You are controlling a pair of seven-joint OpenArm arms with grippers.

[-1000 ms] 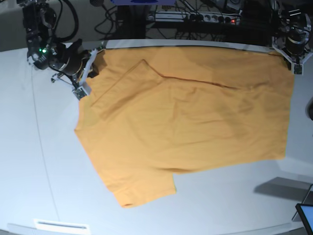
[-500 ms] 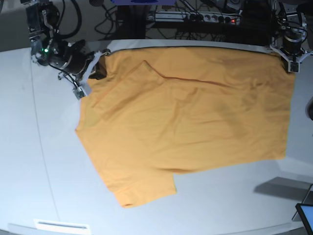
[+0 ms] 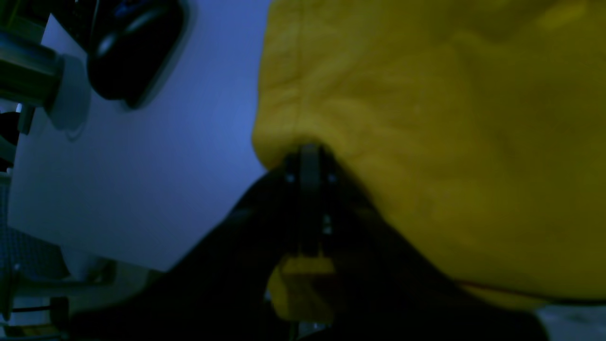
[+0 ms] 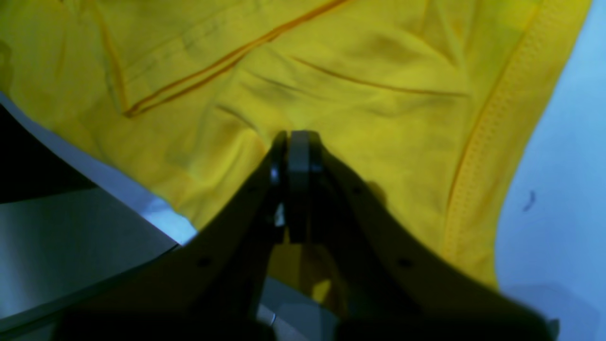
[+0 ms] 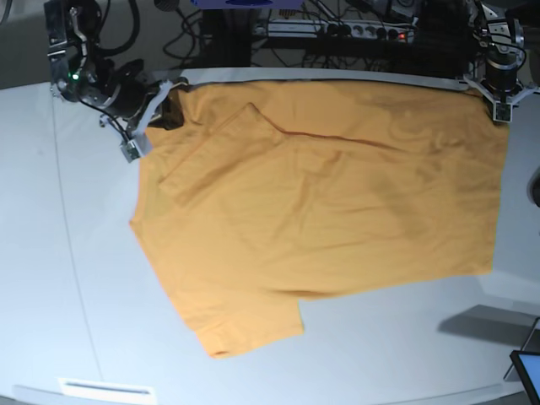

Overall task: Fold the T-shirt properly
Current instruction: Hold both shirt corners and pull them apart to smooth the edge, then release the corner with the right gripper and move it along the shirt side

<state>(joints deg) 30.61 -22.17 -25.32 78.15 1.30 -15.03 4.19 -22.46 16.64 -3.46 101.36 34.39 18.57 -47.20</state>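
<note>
- Tabletop (image 5: 67, 278): a pale, broad surface that carried the garment; its far edge ran beneath the shirt's upper border.
- T-shirt (image 5: 337, 202): orange-yellow, spread nearly flat across the middle of the tabletop, one sleeve folded over the body near the upper left of the base view, the other sleeve pointing toward the near edge.
- Right hand (image 4: 296, 142): at the shirt's far-left corner in the base view; its jaws were closed together, pinching a bunched ridge of cloth, with the ribbed neckband just beside it.
- Left hand (image 3: 310, 156): at the shirt's far-right corner; jaws pressed together on the fabric's hemmed edge, bare tabletop beside it.
</note>
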